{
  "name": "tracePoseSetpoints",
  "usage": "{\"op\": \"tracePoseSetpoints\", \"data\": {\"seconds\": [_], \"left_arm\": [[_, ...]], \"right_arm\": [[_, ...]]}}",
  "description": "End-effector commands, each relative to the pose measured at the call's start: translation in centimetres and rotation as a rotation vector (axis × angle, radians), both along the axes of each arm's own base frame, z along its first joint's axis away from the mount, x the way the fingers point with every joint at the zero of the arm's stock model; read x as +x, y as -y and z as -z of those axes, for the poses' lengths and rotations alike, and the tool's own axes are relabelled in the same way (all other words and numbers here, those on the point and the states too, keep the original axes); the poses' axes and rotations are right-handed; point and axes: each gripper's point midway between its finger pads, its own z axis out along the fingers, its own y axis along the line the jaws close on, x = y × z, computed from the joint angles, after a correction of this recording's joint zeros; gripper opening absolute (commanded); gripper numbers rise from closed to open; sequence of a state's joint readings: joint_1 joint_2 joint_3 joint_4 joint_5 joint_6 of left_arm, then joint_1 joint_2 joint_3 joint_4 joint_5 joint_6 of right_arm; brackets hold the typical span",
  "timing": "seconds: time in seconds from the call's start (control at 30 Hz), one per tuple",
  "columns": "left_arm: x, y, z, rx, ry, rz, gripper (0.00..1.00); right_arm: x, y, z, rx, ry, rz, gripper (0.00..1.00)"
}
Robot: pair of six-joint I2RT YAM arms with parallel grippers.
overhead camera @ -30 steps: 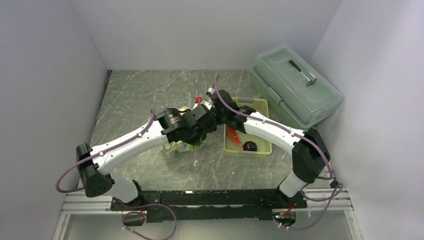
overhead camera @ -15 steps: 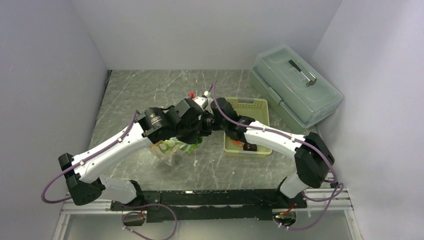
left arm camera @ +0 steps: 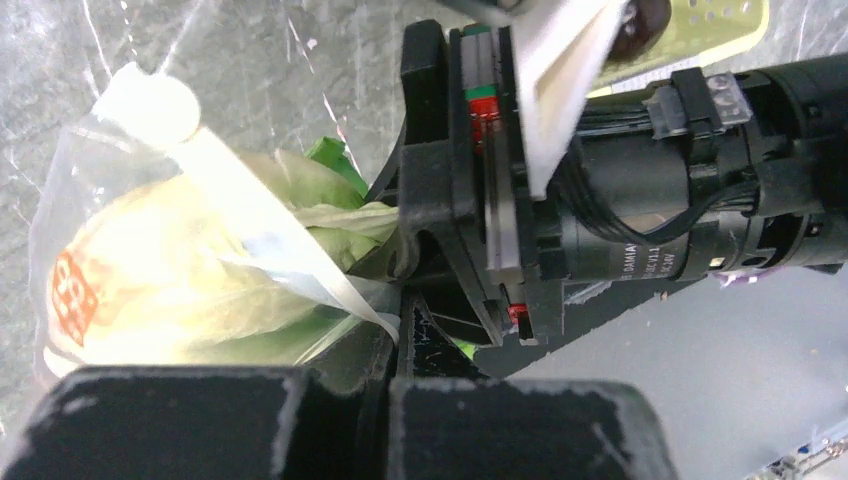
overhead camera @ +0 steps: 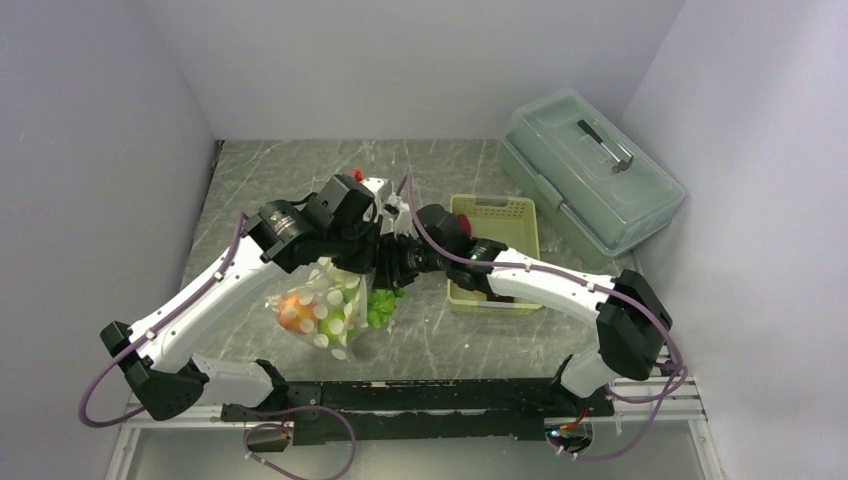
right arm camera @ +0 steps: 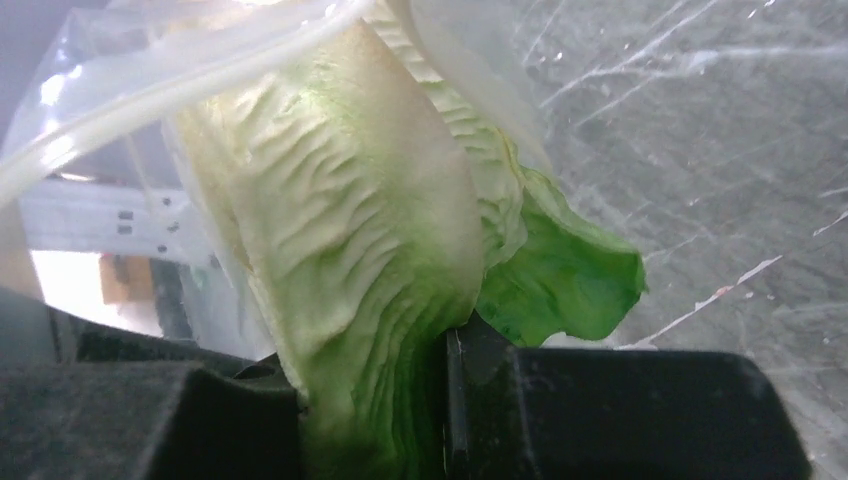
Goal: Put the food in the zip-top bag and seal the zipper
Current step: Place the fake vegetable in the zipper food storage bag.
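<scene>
zip-top bag [overhead camera: 322,310]: hangs from left gripper [left arm camera: 393,340], whose jaws are closed flat on the zipper [left arm camera: 262,222] strip at the mouth. right gripper [right arm camera: 400,400] is clamped on the lettuce [right arm camera: 350,230], leaf pinched between its fingers, right up against the left gripper.

Can't tell if the leaf is inside the mouth or just alongside. Film drapes over its top in the right wrist view, but from above it hangs off the bag's right edge. Both sets of fingertips are hidden under the wrists in the top view. Can't tell whether the bag's bottom touches the table [overhead camera: 270,180].

Bag is clear film with white spots, bulging, with the orange-red ball [overhead camera: 293,305] at its left side. basket [overhead camera: 495,208] sits just to the right, its near half covered by the right arm.
</scene>
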State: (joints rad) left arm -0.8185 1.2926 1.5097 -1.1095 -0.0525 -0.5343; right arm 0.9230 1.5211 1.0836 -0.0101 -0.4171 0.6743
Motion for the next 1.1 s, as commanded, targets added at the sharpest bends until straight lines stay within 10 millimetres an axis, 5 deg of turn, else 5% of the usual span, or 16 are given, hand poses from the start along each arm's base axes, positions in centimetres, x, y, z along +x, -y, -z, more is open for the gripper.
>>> {"op": "tracePoseSetpoints", "data": {"seconds": [0.0, 0.4, 0.9, 0.93, 1.07], "left_arm": [[1.7, 1.3, -3.7, -0.097, 0.113, 0.030, 0.00], [0.5, 3.2, -3.3, -0.155, 0.080, 0.152, 0.00], [-1.6, 3.4, -3.9, -0.209, 0.069, 0.257, 0.00], [-1.6, 3.3, -4.0, -0.205, 0.071, 0.256, 0.00], [-1.3, 2.8, -3.9, -0.189, 0.091, 0.243, 0.00]], "right_arm": [[-3.2, -0.9, -1.4, -0.002, 0.064, -0.167, 0.00], [-4.9, -3.2, -0.6, 0.042, -0.008, -0.265, 0.00], [-3.2, -2.8, -4.5, 0.115, 0.104, -0.155, 0.00], [-3.2, -2.5, -4.7, 0.114, 0.113, -0.148, 0.48], [-2.8, -1.7, -5.1, 0.100, 0.130, -0.105, 0.51]]}}
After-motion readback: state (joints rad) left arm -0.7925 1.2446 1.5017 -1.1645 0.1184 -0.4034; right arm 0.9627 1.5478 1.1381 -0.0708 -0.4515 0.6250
